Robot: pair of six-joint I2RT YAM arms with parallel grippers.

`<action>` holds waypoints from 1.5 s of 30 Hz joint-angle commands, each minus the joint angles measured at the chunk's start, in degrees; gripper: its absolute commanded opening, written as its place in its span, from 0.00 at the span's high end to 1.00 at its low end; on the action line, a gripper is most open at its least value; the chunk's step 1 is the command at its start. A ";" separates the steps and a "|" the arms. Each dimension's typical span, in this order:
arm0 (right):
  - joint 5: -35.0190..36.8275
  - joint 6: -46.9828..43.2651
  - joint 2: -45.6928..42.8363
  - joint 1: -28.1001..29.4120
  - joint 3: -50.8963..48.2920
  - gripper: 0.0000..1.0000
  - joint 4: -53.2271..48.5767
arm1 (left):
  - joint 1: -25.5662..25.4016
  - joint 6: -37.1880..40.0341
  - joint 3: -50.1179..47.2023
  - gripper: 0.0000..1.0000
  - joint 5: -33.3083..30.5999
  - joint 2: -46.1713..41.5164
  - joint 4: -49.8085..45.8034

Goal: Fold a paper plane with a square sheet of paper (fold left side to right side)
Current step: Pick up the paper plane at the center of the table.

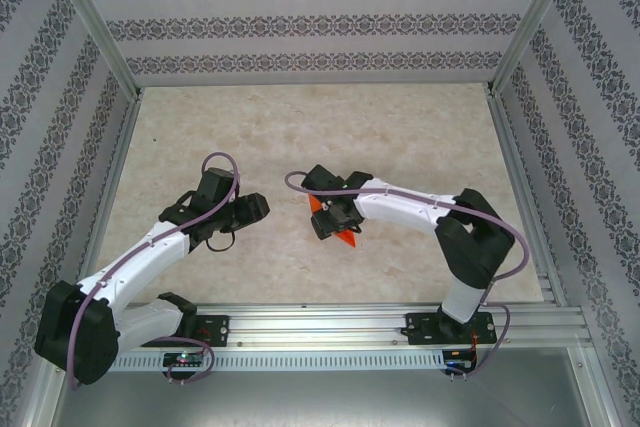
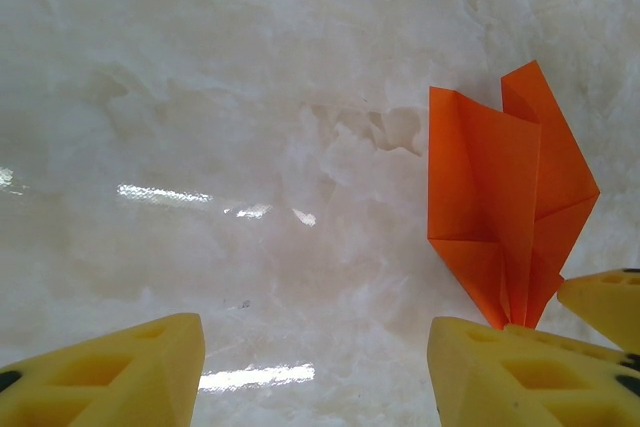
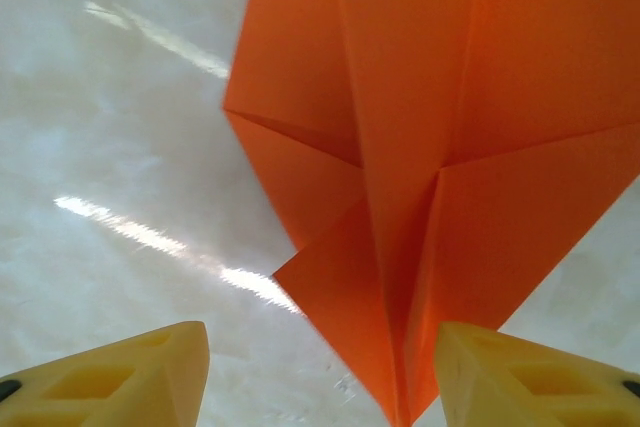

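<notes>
The orange paper, folded into a narrow paper plane [image 3: 430,147] with a centre crease, lies on the marble table [image 1: 330,127]. Its sharp nose points in between my right gripper's yellow fingers [image 3: 530,377]. My right gripper [image 3: 320,382] is open; the fingers stand apart on either side of the nose without pinching it. In the top view the right gripper [image 1: 335,225] hovers over the paper plane [image 1: 346,238], hiding most of it. My left gripper [image 2: 315,377] is open and empty, just left of the paper plane [image 2: 500,197]. From above, the left gripper [image 1: 258,209] sits a little to the left of the right one.
One right-gripper finger [image 2: 605,307] pokes into the left wrist view beside the plane's nose. Patterned walls [image 1: 300,17] and metal posts [image 1: 95,17] enclose the table. An aluminium rail [image 1: 330,327] carrying both arm bases runs along the near edge.
</notes>
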 commanded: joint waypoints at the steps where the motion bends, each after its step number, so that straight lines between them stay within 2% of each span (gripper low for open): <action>1: 5.88 -2.33 2.43 0.73 3.33 0.36 -3.82 | 0.82 2.07 1.21 0.38 -1.12 -1.58 -2.16; 7: 4.83 -3.17 4.68 1.13 3.28 0.37 -2.95 | 0.77 2.70 1.25 0.28 -1.58 -2.27 -2.74; 11: 4.74 -2.74 5.93 1.26 3.16 0.44 -2.37 | 0.84 2.90 1.33 0.20 -1.78 -2.21 -2.90; 18: 6.18 -2.20 6.63 0.63 3.25 0.56 -2.03 | 0.90 2.99 1.35 0.18 -1.84 -2.08 -3.35; 25: 4.45 -2.10 6.33 -1.50 2.55 0.68 -0.74 | 0.88 3.05 1.37 0.14 -2.24 -1.85 -4.03; 29: 3.26 -2.10 5.74 -2.70 1.73 0.76 0.43 | 0.88 3.25 1.47 0.12 -2.22 -1.90 -4.41; 32: 1.36 -2.00 4.58 -4.02 0.86 0.92 1.71 | 0.86 3.55 1.65 0.11 -2.34 -2.14 -4.86; 34: -0.10 -1.90 3.26 -4.98 0.96 1.00 2.14 | 0.90 3.97 1.96 0.04 -2.70 -2.37 -5.56; 36: -1.92 -1.62 1.84 -5.98 1.44 1.00 2.89 | 0.93 4.28 2.12 0.00 -3.18 -2.92 -6.04; 40: -5.59 1.57 0.79 -8.87 4.44 1.00 3.41 | 0.89 4.79 2.46 0.00 -3.29 -3.92 -6.49; 45: -4.92 6.09 7.82 -11.60 12.42 1.00 -0.82 | 0.93 5.59 2.94 0.00 -2.73 -3.84 -6.96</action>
